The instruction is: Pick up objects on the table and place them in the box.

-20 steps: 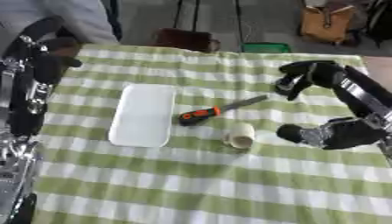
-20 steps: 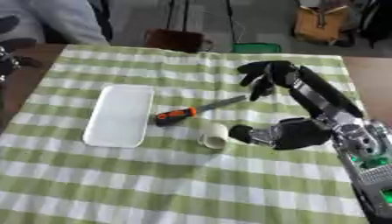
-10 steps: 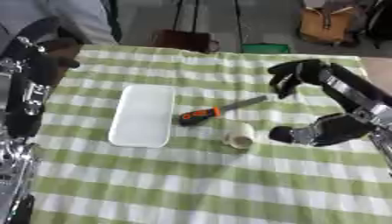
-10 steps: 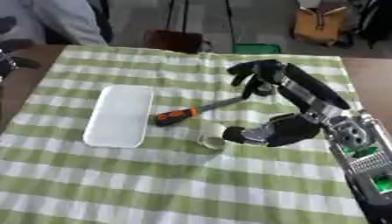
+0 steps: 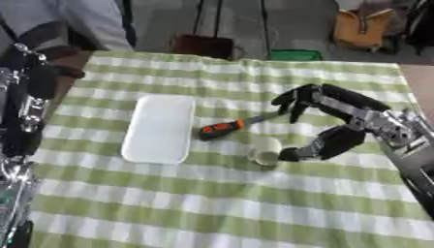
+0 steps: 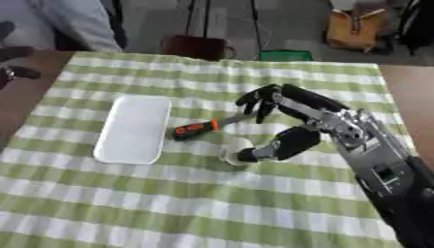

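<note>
A white cup lies on its side on the green checked cloth. Just up and left of it lies a screwdriver [image 5: 222, 129] with an orange and black handle, its metal shaft pointing up-right. The shallow white box [image 5: 159, 128] sits to their left. My right hand [image 6: 325, 117] comes in from the right and is open. Its fingers [image 5: 292, 99] hang curved over the screwdriver's tip, and its thumb [image 5: 307, 151] reaches down to the cup's right side. My left hand [image 5: 40, 77] is raised at the left edge, open and holding nothing.
The table's left edge shows bare brown wood [image 6: 21, 109]. A person stands behind the far left corner. A dark bin [image 5: 202, 46] and a tan bag [image 5: 366, 29] sit on the floor beyond the far edge.
My right hand has moved left, so its thumb now reaches the cup and its fingers are over the screwdriver's shaft. The cup, screwdriver and box have not moved.
</note>
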`<state>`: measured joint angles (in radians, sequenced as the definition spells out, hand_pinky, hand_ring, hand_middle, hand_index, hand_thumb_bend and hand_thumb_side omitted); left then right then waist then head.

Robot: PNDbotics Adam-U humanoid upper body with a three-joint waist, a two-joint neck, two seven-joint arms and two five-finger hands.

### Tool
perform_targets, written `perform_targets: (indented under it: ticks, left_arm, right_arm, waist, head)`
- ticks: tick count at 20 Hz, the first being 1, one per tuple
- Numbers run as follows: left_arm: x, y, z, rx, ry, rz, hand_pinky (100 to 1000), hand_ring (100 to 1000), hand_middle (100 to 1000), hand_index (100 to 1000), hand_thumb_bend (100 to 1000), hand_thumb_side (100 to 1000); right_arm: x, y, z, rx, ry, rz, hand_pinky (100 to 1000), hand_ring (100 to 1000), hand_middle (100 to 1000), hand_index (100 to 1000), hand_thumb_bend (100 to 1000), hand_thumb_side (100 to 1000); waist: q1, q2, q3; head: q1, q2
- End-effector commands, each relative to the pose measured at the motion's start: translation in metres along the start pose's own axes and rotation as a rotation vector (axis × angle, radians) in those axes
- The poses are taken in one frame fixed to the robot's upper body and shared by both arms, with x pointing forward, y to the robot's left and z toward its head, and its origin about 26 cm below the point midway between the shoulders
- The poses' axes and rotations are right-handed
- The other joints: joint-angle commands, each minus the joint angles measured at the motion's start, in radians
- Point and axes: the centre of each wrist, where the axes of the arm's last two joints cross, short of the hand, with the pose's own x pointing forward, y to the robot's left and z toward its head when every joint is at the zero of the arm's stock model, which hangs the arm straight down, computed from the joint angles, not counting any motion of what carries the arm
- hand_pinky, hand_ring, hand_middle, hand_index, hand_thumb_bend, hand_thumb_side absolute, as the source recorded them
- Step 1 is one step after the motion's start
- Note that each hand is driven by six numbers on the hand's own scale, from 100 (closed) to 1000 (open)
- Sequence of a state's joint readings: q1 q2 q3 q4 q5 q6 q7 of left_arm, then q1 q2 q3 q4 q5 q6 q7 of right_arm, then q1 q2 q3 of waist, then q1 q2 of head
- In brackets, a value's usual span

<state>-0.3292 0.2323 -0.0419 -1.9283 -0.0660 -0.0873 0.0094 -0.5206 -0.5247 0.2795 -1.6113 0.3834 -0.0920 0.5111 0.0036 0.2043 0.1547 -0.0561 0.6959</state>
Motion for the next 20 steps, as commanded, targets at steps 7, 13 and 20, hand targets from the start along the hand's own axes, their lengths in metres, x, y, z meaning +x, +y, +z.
perform_targets:
  ticks: [7, 13, 20]
  left_arm:
    - [0.006, -0.001, -0.005, -0.012, -0.03, 0.009, 620, 764, 853, 836, 692, 755]
    - [0.006, -0.001, -0.005, -0.013, -0.032, 0.012, 621, 764, 853, 837, 691, 755]
    - [0.007, -0.002, -0.005, -0.016, -0.034, 0.016, 621, 765, 854, 837, 690, 755]
  right_arm:
    - [-0.023, 0.007, -0.014, 0.039, 0.058, 0.029, 711, 619, 679, 859, 689, 461]
    - [-0.031, 0.014, -0.021, 0.053, 0.074, 0.062, 715, 624, 679, 856, 688, 458]
    - [-0.03, 0.023, -0.029, 0.07, 0.053, 0.149, 728, 633, 657, 834, 687, 467]
  waist:
    - [0.003, -0.012, 0.007]
    - [0.007, -0.011, 0.012]
    - [0.007, -0.008, 0.011]
  head:
    - [-0.012, 0.019]
    - [-0.013, 0.024]
    - [-0.019, 0.024]
